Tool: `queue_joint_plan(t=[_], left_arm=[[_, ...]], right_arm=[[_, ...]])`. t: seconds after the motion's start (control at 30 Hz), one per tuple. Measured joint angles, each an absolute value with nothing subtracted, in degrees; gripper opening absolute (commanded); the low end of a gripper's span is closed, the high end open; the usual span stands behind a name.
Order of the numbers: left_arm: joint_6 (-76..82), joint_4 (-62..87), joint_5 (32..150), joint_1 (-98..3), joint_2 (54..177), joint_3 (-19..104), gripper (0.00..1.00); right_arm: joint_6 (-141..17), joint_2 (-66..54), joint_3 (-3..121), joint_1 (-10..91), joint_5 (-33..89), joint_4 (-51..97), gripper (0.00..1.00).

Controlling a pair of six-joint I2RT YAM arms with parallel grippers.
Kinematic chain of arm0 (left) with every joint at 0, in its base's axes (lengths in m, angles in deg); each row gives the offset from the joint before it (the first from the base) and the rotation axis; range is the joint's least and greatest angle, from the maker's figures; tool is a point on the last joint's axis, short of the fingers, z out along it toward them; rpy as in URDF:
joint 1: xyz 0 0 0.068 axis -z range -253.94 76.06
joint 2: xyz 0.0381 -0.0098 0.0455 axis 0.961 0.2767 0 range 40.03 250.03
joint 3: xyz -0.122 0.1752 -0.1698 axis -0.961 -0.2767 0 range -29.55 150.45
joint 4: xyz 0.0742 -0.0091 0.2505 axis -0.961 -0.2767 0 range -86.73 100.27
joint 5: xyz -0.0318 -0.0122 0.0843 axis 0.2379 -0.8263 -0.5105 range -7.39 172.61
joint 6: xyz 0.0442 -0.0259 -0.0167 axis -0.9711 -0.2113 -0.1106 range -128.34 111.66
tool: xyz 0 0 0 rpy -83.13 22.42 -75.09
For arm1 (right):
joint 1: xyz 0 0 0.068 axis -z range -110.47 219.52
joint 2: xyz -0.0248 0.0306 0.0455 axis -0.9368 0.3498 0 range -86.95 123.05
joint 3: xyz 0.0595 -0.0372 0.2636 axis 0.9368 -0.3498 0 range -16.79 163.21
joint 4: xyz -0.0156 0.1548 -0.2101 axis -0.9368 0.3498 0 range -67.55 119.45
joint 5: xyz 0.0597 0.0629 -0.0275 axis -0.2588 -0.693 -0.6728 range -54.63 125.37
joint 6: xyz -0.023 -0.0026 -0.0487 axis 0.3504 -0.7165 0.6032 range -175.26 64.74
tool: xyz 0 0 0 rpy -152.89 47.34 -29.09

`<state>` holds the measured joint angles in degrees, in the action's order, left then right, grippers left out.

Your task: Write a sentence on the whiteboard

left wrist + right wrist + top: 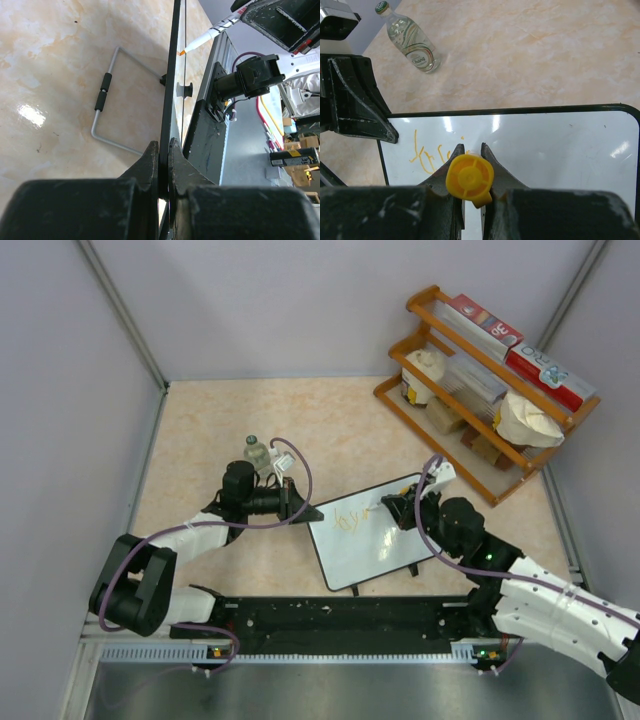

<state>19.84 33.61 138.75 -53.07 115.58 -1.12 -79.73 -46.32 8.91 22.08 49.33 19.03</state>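
Top external view: left gripper (312, 512) pinches the edge of the whiteboard (375, 545), right gripper (390, 506) clamps an orange-tipped marker (469, 176) near the orange script (348, 522).

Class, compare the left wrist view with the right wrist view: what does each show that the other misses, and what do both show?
Only the left wrist view: the wire stand behind the whiteboard, and the board edge-on in the shut left gripper. Only the right wrist view: the orange sentence begun on the board's face, a bottle, and the marker's yellow end in the shut right gripper. Both: the whiteboard, the marker and the tan table.
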Motion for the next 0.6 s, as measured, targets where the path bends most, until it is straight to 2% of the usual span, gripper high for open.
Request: queue_joint_plan(t=[0.6], left_arm=[[19.8,33.6,138.8,-53.1,115.6,-1.1,0.0]], right_arm=[[-80.0,-48.9,8.2,22.1,50.8,21.6,0.0]])
